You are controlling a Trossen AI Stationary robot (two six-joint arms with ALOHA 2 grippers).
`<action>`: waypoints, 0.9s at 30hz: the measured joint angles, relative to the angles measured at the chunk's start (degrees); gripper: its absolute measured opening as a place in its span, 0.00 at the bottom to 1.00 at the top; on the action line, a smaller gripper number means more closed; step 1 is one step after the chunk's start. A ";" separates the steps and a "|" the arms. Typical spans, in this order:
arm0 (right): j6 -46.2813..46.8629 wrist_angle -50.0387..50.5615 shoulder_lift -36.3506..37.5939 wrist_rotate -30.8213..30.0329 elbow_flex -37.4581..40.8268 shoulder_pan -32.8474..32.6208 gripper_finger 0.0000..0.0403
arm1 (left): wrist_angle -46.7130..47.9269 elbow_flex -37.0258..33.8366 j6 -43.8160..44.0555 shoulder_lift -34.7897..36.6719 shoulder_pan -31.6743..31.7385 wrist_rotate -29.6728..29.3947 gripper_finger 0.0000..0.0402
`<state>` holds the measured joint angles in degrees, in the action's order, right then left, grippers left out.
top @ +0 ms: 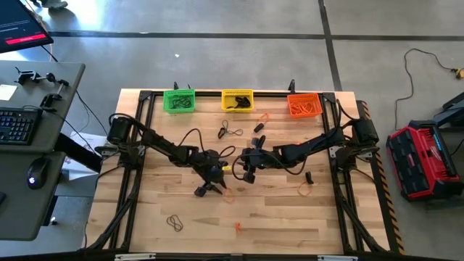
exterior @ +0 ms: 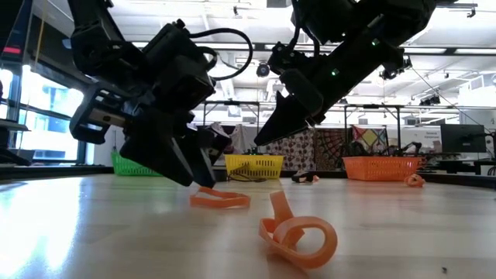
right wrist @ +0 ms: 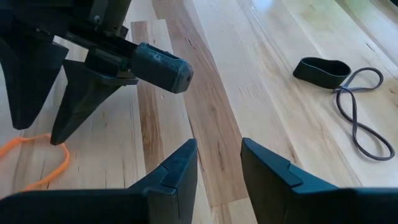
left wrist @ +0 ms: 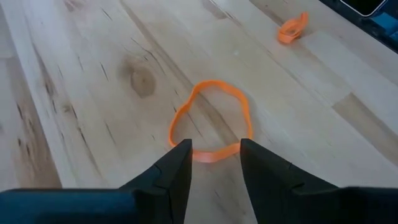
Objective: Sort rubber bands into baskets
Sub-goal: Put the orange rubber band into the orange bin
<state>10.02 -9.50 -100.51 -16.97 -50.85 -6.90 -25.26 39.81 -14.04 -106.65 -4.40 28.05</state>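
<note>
**Left pincer low over an orange band at mid-bench**

The left pincer [left wrist: 214, 163] is down at the wooden bench [top: 290, 217], near its middle. Its two dark fingers [left wrist: 177, 168] stand apart, one on each side of the near edge of a thin orange rubber band [left wrist: 211, 121] that lies flat as an uneven loop on the planks. The tips sit at that strand without squeezing it together; whether they touch it I cannot tell. In the low view the same band [exterior: 221, 199] lies on the wood just beside the lowered fingertips.

The right pincer [right wrist: 219, 163] hangs above the bench beside the left one, close but not touching. Its fingers are spread with bare wood between them and they hold nothing.

Other bands are scattered about. A curled orange band [exterior: 298, 232] lies nearest the low camera. A thin dark band twisted into a figure eight [right wrist: 357, 112] lies touching a broad black loop [right wrist: 321, 70] further toward the baskets. Another dark band [top: 175, 222] lies near the front left of the bench, and a further orange one [top: 307, 190] to the right.

Along the far edge stand three small lattice baskets in a row: the green basket [top: 178, 100] on the left, the yellow basket [top: 237, 100] in the middle, and the orange basket [top: 304, 106] on the right. Dark bands show in the green and yellow ones.
</note>
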 joint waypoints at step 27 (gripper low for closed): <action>-1.50 -1.17 -0.02 0.00 -0.02 0.13 0.28 | 0.08 -0.06 4.53 0.00 -0.66 -2.98 0.32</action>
<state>8.52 -10.67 -100.53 -16.97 -50.87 -6.76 -25.17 39.75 -9.51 -106.65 -5.06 25.07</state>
